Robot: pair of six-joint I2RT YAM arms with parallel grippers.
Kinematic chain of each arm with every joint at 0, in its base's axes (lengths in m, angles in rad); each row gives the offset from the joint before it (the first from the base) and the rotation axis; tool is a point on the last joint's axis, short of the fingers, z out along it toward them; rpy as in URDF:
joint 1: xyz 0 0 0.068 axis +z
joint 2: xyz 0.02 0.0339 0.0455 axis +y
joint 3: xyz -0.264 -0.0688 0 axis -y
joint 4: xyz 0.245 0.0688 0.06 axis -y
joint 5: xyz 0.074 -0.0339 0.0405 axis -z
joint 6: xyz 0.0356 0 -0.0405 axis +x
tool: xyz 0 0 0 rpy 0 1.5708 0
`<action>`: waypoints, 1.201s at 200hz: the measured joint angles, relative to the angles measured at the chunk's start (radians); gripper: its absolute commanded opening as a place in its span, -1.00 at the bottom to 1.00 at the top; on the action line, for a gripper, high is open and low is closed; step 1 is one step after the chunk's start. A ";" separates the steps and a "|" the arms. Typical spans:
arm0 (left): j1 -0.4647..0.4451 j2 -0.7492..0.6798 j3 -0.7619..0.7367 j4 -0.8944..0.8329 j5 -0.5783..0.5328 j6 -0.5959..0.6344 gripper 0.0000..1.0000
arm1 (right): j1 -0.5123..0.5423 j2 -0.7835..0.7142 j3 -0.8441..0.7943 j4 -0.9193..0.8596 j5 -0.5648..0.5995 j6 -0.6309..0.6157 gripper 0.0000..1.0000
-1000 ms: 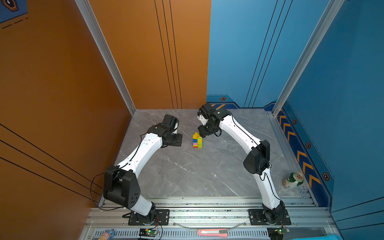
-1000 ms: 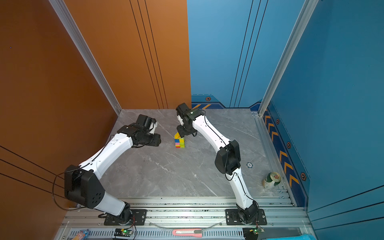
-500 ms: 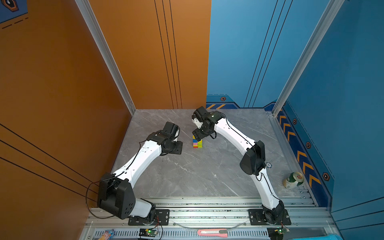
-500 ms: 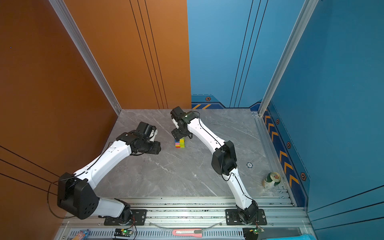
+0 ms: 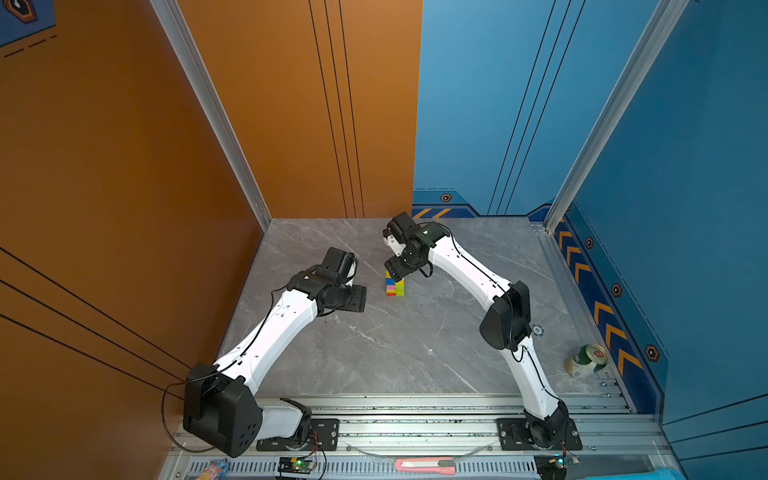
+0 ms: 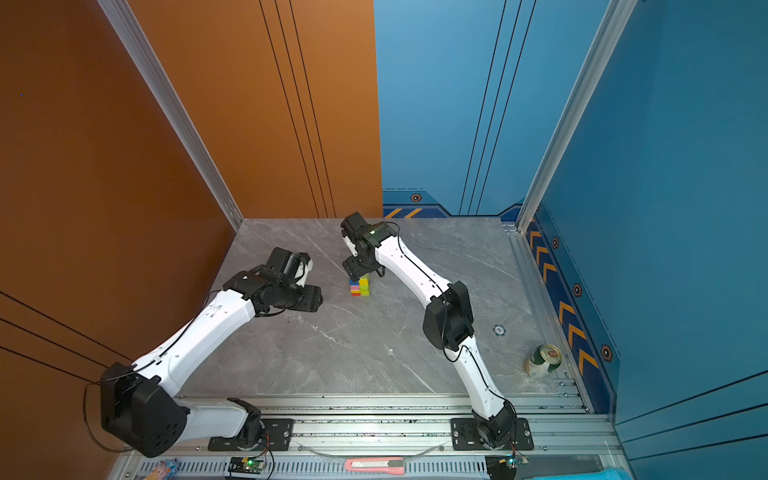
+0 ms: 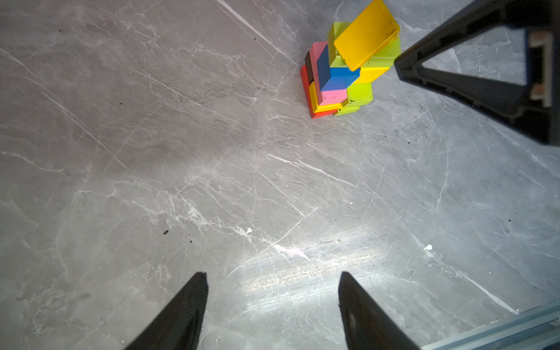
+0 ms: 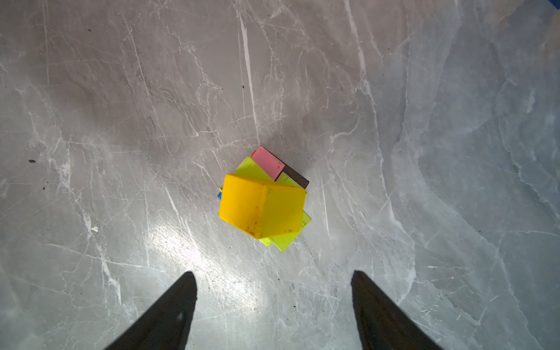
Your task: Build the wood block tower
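Scene: Two white-and-black arms reach in from the near rail over a grey marble tabletop (image 5: 374, 353), boxed in by orange and blue walls.
Tower: The tower (image 5: 395, 284) stands upright between the two grippers, in the far half of the table, and shows in both top views. It is a narrow stack, red at the foot, with yellow, pink, blue and lime layers above.
Roof: A yellow triangular prism (image 8: 260, 209) caps the stack, ridge upward. It sits slightly skewed to the lime blocks under it.
Lower blocks: From the right wrist view a pink bar (image 8: 268, 162) and a brown bar (image 8: 298, 178) jut out from beneath on one side.
Right gripper: The right gripper (image 8: 272, 272) hangs above the tower with its jaws spread and nothing between them. Its fingertips are clear of the roof piece. In both top views it overlaps the top of the stack.
Left gripper: The left gripper (image 7: 272, 273) is parted and empty over bare marble. In a top view it sits to the left of the tower, apart from it.
Edges: A green-and-white drinks can (image 5: 585, 360) stands near the table's right edge by the blue wall. A small blue round disc (image 5: 537, 331) lies beside the right arm's elbow. A pink utility knife (image 5: 424, 465) rests on the front rail.
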 measured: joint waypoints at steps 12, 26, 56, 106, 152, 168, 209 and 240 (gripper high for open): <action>0.000 -0.004 -0.006 0.000 0.000 0.000 0.40 | 0.000 0.003 0.005 -0.001 0.000 -0.008 0.55; 0.000 -0.006 -0.008 0.000 0.000 0.000 0.40 | 0.000 0.012 0.021 0.002 -0.002 -0.015 0.54; 0.000 -0.014 -0.008 0.000 0.000 0.000 0.40 | 0.000 0.029 0.033 0.019 -0.013 -0.023 0.45; 0.001 -0.027 -0.008 -0.001 -0.001 0.000 0.40 | 0.000 0.046 0.050 0.034 -0.031 -0.038 0.35; 0.011 -0.027 -0.008 -0.002 -0.004 0.001 0.41 | -0.003 0.050 0.051 0.046 -0.057 -0.040 0.26; 0.013 -0.027 -0.008 -0.003 -0.004 0.002 0.40 | -0.003 0.059 0.059 0.055 -0.058 -0.039 0.20; 0.018 -0.027 -0.005 -0.004 -0.004 0.019 0.40 | -0.003 0.085 0.076 0.080 -0.057 -0.029 0.12; 0.029 -0.027 -0.005 -0.004 -0.004 0.027 0.40 | -0.003 0.087 0.076 0.081 -0.057 -0.029 0.20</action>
